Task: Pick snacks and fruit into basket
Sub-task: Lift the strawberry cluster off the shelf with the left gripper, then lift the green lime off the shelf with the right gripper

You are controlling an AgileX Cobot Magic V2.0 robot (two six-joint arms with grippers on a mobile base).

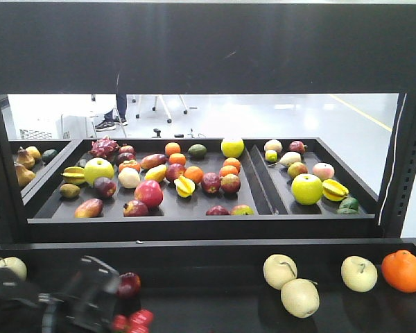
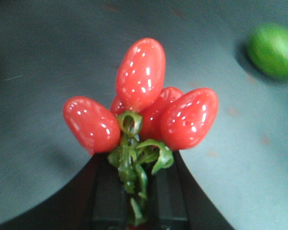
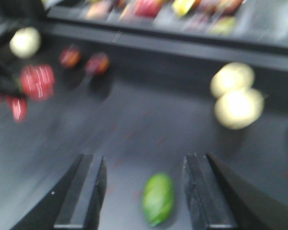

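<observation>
**Operator:** Step in hand?

**Technician:** Judged as the pick of the red fruit cluster (image 2: 149,105). Seen at centre frame in the left wrist view, with the green stem pinched between the nearly closed jaws of the left gripper (image 2: 134,167). Unclear whether lifted off the surface.

**Operator:** Right side?

**Technician:** Right gripper (image 3: 143,160): spread wide, holding nothing. Poised over a green fruit (image 3: 158,199) at lower centre of a blurred view, not touching it.

**Operator:** Next move?

**Technician:** Probably a carry to the basket, which is not visible in any view. Keep the pinch on the stem firm and expect some swing from the top-heavy cluster. No mint-green pouch in view either.

**Operator:** Surface and room?

**Technician:** Dark matte tray floor (image 2: 48,48) under the cluster. In the front view:
- pale apples (image 1: 280,270) and an orange (image 1: 403,270) at lower right
- a fruit-laden upper shelf (image 1: 194,229) across the middle
- pale floor (image 1: 263,114) beyond, with a yellow line at upper right
</observation>
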